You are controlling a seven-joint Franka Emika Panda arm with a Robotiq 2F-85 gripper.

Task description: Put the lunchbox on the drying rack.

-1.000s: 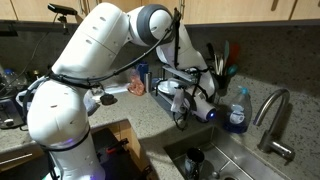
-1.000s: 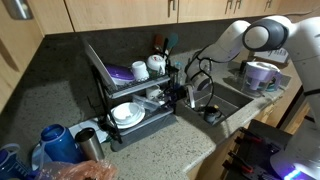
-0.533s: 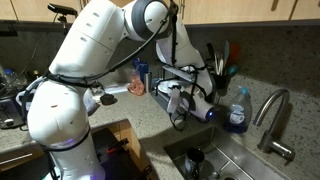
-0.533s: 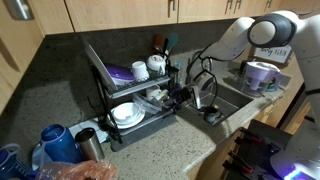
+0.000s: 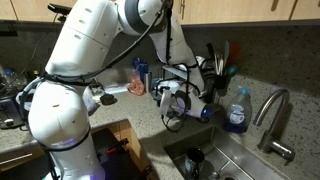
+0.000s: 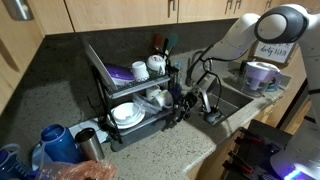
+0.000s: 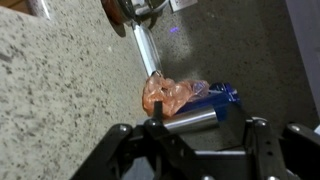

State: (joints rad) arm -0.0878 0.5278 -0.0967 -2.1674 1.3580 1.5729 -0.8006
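Claw (image 7: 203, 138) open, jaws spread with nothing between them in the wrist view. In an exterior view it hangs mid-frame at the right end of the drying rack (image 6: 105, 85). The lunchbox (image 6: 159, 99) shows as a whitish shape on the rack's lower tier, right of the plate (image 6: 125, 114), just beside the claw. Sink (image 6: 232, 108) further right.

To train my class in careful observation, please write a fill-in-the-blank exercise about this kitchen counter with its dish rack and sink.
The purple dish rests on the ___ tier of the black wire drying rack. The round white plates stand on its ___ tier. The plastic soap bottle beside the steel faucet is ___.
Missing words: upper; lower; blue.
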